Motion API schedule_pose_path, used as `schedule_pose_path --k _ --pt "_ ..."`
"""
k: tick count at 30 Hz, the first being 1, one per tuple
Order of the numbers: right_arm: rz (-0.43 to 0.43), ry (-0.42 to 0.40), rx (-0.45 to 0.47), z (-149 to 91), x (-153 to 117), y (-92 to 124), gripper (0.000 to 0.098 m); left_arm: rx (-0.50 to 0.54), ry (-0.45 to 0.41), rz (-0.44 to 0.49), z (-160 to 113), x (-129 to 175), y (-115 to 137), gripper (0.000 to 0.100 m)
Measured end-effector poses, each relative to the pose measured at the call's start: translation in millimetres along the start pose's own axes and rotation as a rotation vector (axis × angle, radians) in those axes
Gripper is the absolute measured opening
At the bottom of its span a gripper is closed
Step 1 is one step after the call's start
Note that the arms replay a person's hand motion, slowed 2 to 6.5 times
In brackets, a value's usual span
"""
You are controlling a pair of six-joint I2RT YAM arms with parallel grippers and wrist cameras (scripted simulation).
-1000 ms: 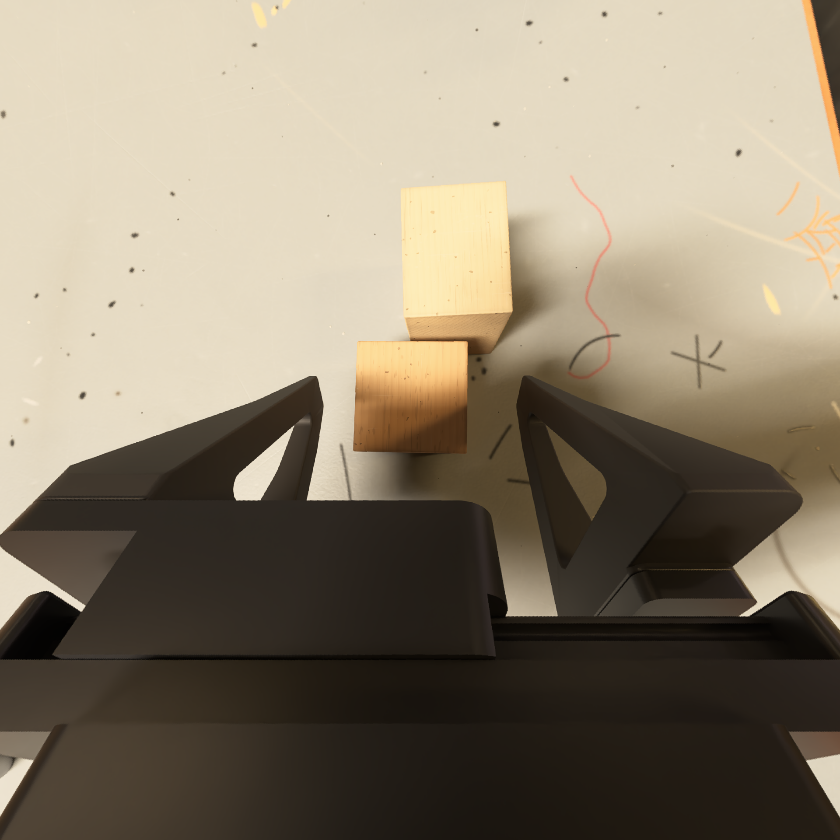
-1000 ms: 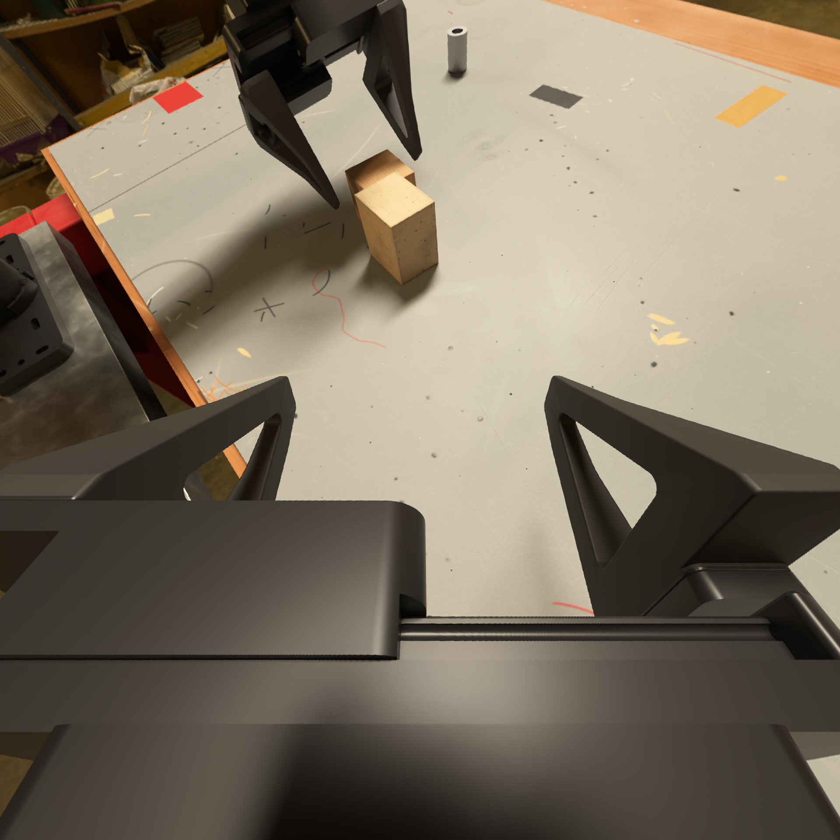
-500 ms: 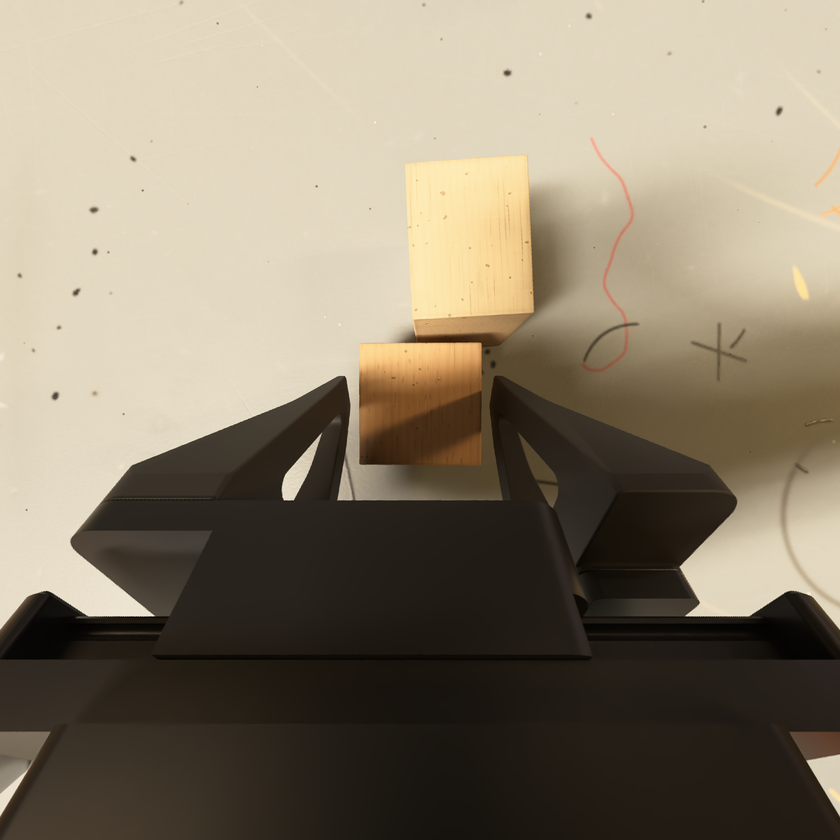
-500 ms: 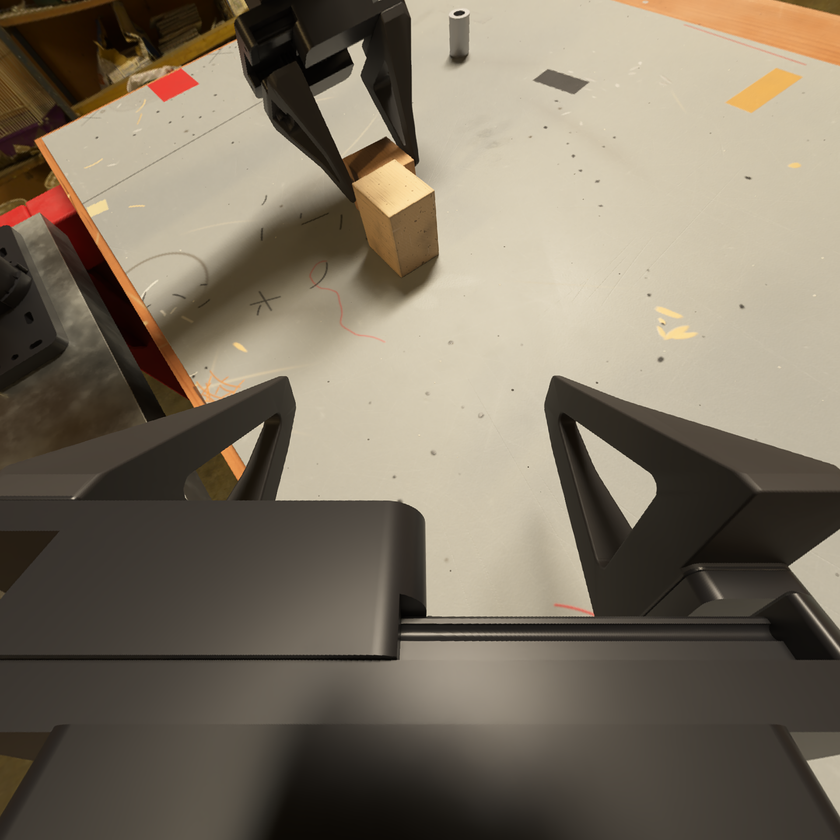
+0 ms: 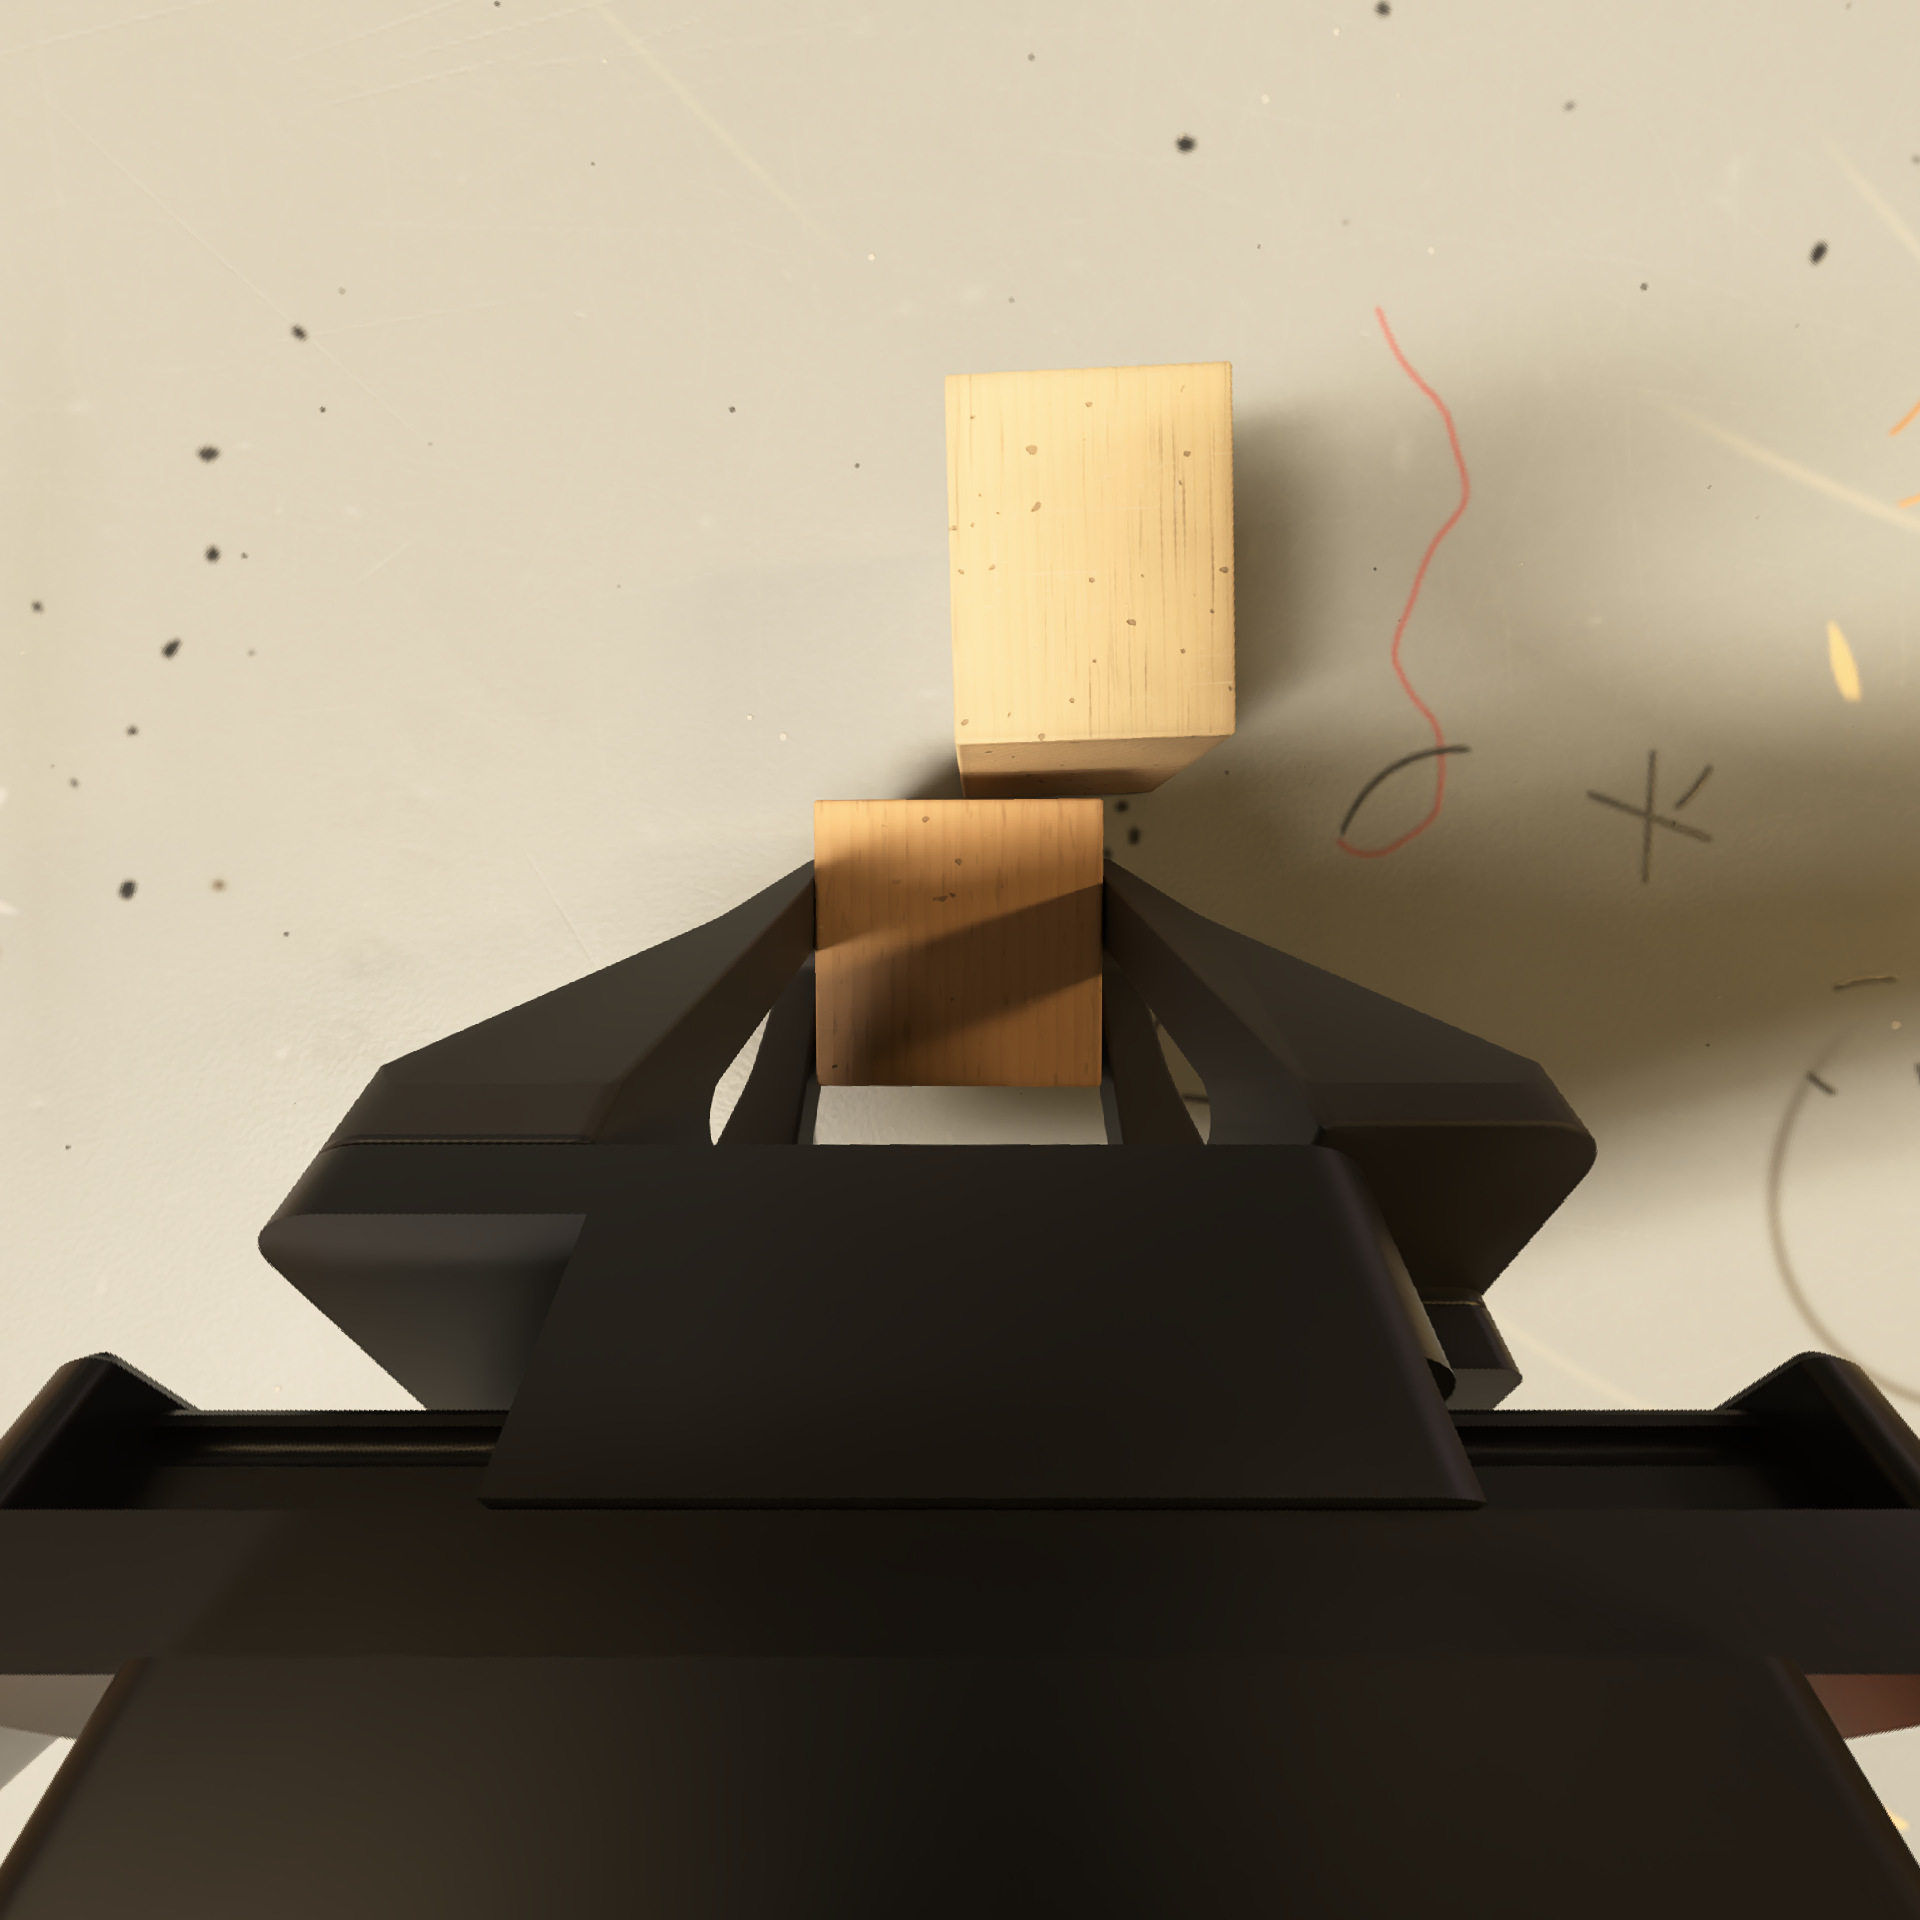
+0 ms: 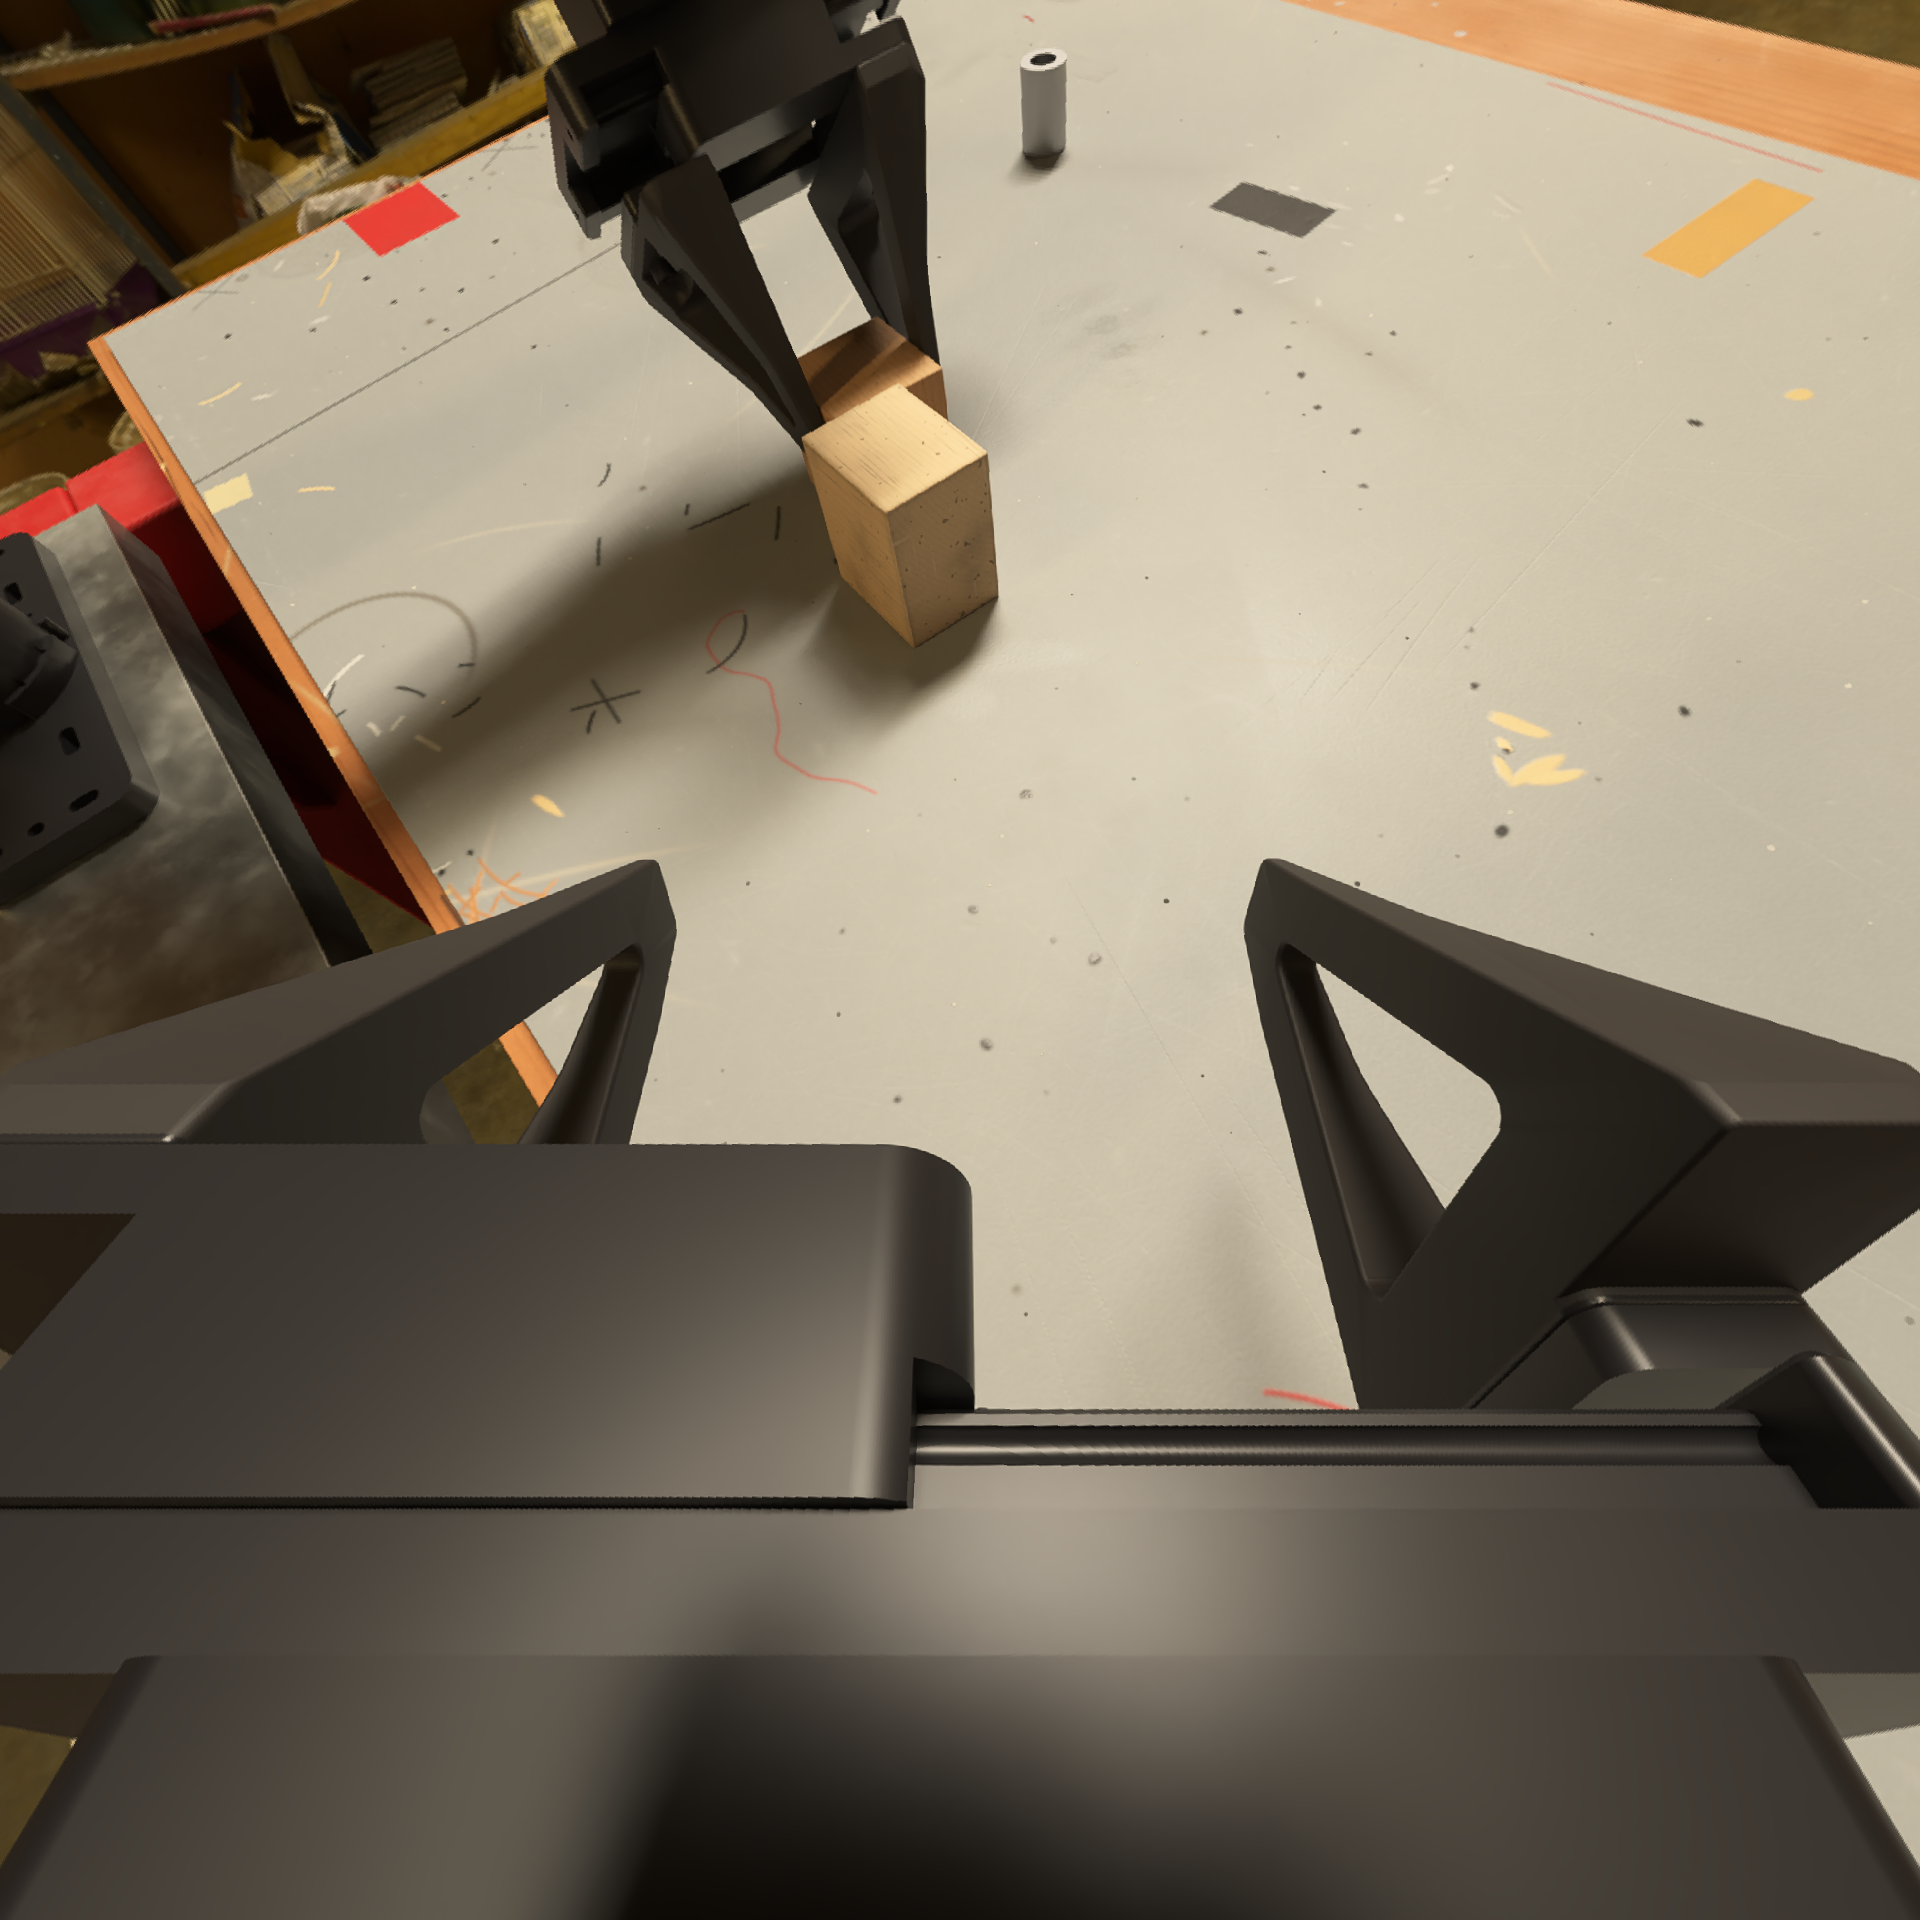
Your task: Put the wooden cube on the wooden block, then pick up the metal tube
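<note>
My left gripper [image 5: 958, 883] is shut on the darker wooden cube [image 5: 958, 940], with one finger against each side, low at the table. The paler, taller wooden block [image 5: 1091, 561] stands just beyond the cube, slightly to the right. The right wrist view shows the same gripper [image 6: 862, 384] from afar, clamping the cube [image 6: 878, 364] behind the block [image 6: 904, 509]. The grey metal tube [image 6: 1043, 101] stands upright at the far side of the table. My right gripper [image 6: 961, 904] is open and empty, hovering above the table well short of the block.
The grey table [image 6: 1247, 644] has an orange edge [image 6: 343, 727] at the left, with a dark machine base [image 6: 62, 748] beyond it. Flat red [image 6: 400, 215], dark grey [image 6: 1273, 208] and yellow [image 6: 1725, 227] patches mark the far tabletop. Shelves stand in the background.
My left gripper came down around the cube and its fingers closed from wide open until they press on the cube's sides. The right gripper stayed open and barely moved.
</note>
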State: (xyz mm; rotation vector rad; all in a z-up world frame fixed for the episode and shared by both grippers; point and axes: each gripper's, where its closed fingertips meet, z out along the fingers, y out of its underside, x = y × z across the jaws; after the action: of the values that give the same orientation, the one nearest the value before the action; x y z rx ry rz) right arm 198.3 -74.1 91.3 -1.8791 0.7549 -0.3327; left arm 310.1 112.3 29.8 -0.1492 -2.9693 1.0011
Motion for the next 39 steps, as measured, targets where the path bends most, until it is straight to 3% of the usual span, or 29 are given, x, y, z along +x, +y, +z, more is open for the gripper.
schedule_pose_path --k 18,29,39 --pt "0.01 -0.004 0.022 -4 -2 3 0.094 0.085 -0.069 -0.081 -48 -4 -36 0.041" --pt "0.016 -0.007 0.033 -7 -3 4 0.094 0.083 -0.052 -0.059 -41 11 -65 0.041" --pt "0.02 -0.007 0.041 -12 -4 6 0.094 0.081 -0.033 -0.039 -28 18 -78 0.041"
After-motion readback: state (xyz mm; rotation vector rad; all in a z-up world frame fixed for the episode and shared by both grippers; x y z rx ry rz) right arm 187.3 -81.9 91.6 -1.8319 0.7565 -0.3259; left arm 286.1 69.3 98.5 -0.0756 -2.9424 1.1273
